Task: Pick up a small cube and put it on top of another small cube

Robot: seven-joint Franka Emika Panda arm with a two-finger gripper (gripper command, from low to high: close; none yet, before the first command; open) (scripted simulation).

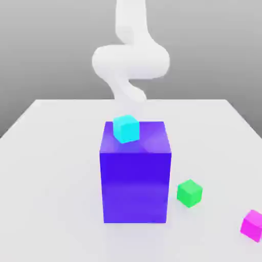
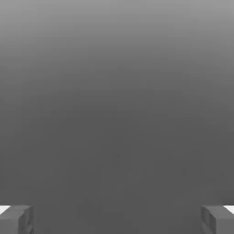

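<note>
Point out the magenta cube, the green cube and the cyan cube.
magenta cube [image 1: 252, 224], exterior view, front face.
green cube [image 1: 189, 194], exterior view, front face.
cyan cube [image 1: 126, 128], exterior view, front face, atop the blue block.

Exterior view: looks from the table's [image 1: 61, 153] near side, slightly above, facing the white arm [image 1: 130, 61] behind the blue block [image 1: 135, 179].
Hand view: faces plain grey background past 2 wide-set fingertips [image 2: 16, 219].
Shared: nothing recognisable.

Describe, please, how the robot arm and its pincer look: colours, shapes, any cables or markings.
The arm is plain white, smooth and rounded, with thick tube-like segments; no cables or markings are visible. The pincer has two blocky grey fingers with flat faces and white patches at their outer edges.
</note>
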